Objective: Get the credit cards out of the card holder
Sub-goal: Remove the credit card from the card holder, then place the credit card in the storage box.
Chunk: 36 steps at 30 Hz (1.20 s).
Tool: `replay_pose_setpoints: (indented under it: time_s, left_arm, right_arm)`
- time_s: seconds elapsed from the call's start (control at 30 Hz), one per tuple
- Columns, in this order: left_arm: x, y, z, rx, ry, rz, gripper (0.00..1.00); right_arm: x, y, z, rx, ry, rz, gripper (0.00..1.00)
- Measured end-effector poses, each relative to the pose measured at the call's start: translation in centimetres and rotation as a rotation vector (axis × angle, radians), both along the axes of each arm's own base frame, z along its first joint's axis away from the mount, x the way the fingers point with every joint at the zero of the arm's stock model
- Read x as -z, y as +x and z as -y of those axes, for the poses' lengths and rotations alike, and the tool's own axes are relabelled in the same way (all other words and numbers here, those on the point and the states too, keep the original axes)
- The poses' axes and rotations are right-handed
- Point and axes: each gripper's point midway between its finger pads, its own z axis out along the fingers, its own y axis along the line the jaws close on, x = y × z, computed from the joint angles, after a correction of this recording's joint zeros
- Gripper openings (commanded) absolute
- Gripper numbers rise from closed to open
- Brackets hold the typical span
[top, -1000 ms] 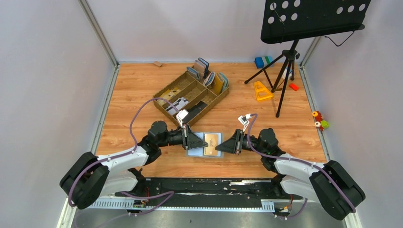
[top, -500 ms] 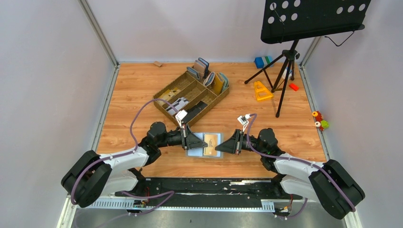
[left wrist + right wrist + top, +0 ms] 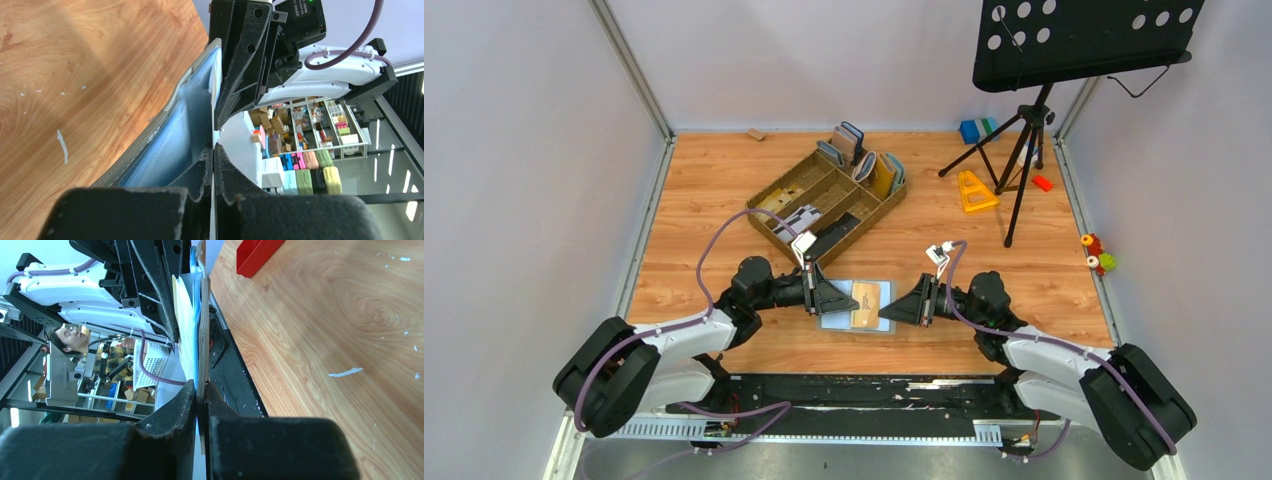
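The task is barely under way: no card lies loose on the table (image 3: 714, 190), and the one card (image 3: 870, 294) that shows, tan in colour, sits on the holder (image 3: 838, 319), so pulling it free and any others after it is yet to do. The holder lies open between the two grippers, its left half under the tip of the left gripper (image 3: 848, 299) and its right edge at the tip of the right gripper (image 3: 886, 313), which point at each other across it. In the left wrist view the left fingers are pressed together with the holder's pale blue inside face just to their left; whether they pinch a thin edge I cannot tell. In the right wrist view the right fingers are clamped on the holder's edge, its grey-brown outer cover running straight ahead from between them, with a white-blue layer just to its left. The holder is a flat bi-fold, grey outside with a stitched light blue-grey lining and slot edges; how many cards it carries is not visible.
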Motion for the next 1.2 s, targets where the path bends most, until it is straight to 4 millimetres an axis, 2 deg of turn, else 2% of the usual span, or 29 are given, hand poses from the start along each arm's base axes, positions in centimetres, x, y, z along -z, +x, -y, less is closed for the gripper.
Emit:
replay_pose_setpoints:
  time_s: [0.33,0.6,0.8,1.03,1.2]
  left_arm:
    - [0.2,0.3,-0.3,-0.012,0.01,-0.001,0.0]
    - [1.7,1.4,-2.1,-0.072,0.114,-0.005,0.0]
    - [2.5,3.0,-3.1,-0.123,0.272,0.034,0.0]
    - [4.1,3.5,-4.4,-0.147,0.42,0.032,0.0]
    - [3.7,4.9,-5.5,-0.194,0.534,0.073,0.0]
  right_arm:
    - [-0.2,-0.1,0.4,0.015,0.007,0.016,0.0]
    - [0.8,0.5,1.5,0.089,-0.039,0.009,0.0]
    - [3.6,1.3,2.6,0.168,-0.149,-0.035,0.0]
    - [7.4,1.7,4.0,0.226,-0.289,-0.116,0.0]
    - [10.2,1.5,4.9,0.233,-0.404,-0.177,0.0]
